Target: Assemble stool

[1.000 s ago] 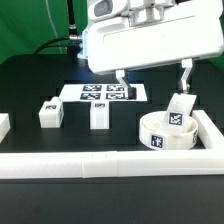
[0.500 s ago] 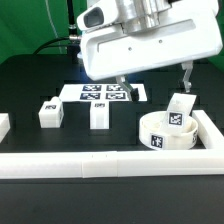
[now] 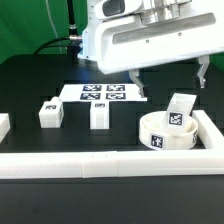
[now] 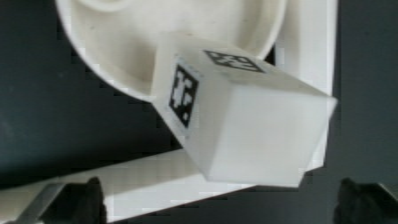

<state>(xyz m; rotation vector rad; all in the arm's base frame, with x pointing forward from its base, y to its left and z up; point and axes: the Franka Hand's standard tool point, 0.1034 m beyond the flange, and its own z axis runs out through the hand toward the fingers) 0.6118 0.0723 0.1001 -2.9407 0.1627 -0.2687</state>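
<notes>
The white round seat [image 3: 163, 131] lies by the right border rail. One blocky tagged leg [image 3: 181, 108] stands inside it, leaning against its rim. Two more legs [image 3: 50, 113] [image 3: 99, 115] stand on the table at the exterior view's left. My gripper [image 3: 172, 79] is open and empty, hanging above the seat and that leg, with its fingers either side and touching nothing. In the wrist view the leg [image 4: 249, 115] fills the middle, over the seat [image 4: 151, 40], and the dark fingertips [image 4: 79, 200] are spread wide apart either side of the leg's near end.
The marker board [image 3: 105, 94] lies flat behind the legs. Long white border rails run along the front [image 3: 100, 165] and the right side [image 3: 213, 131]. A short white piece [image 3: 4, 124] sits at the left edge. A rail [image 4: 169, 180] also crosses the wrist view.
My gripper has moved to the exterior view's right and now straddles the leg on the seat from above. The leg, seat and other parts have not moved.
</notes>
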